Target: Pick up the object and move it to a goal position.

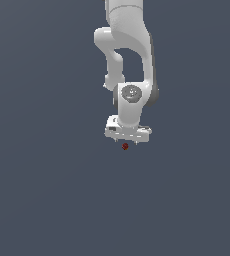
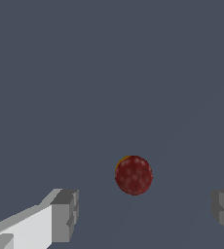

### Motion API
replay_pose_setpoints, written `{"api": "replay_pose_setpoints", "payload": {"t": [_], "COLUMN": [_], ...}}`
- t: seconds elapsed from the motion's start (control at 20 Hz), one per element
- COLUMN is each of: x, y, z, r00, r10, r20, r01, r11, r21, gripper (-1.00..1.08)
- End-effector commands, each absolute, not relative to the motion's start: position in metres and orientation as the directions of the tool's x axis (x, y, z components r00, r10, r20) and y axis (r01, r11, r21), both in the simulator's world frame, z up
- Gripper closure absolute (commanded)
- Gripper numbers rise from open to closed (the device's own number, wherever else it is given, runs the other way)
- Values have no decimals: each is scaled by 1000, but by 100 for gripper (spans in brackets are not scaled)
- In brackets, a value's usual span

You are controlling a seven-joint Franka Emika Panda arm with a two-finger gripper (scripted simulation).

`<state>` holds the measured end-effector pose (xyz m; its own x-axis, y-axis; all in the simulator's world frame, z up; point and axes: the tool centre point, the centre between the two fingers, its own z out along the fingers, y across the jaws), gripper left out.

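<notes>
The object (image 1: pixel 125 146) is a tiny dark red, roughly round blob just below the white gripper (image 1: pixel 127 140) in the exterior view. In the wrist view the object (image 2: pixel 133 175) is a speckled dark red ball with a small orange patch on one side. It lies ahead of the gap between the two fingertips (image 2: pixel 65 214), which stand wide apart. The gripper (image 2: pixel 144 214) is open and holds nothing. The fingers do not touch the object.
The white arm (image 1: pixel 129 55) comes down from the upper edge of the exterior view. The surroundings are a plain dark grey-blue surface (image 1: pixel 47 190) with no other objects in sight.
</notes>
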<state>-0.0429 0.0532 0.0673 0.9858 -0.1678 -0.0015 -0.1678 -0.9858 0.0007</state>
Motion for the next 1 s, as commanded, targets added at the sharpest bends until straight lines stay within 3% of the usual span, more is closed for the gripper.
{"api": "replay_pose_setpoints", "payload": {"t": [0.0,0.75,0.8,0.95], "x": [-43,-44,-44,-44], "y": [53,54,54,54], "z": [65,17,17,17], "r00": [986,985,985,985], "r10": [-168,-171,-171,-171], "r20": [-1,0,0,0], "r01": [-168,-171,-171,-171], "r11": [-986,-985,-985,-985], "r21": [1,0,0,0], "gripper": [-92,-92,108,108]}}
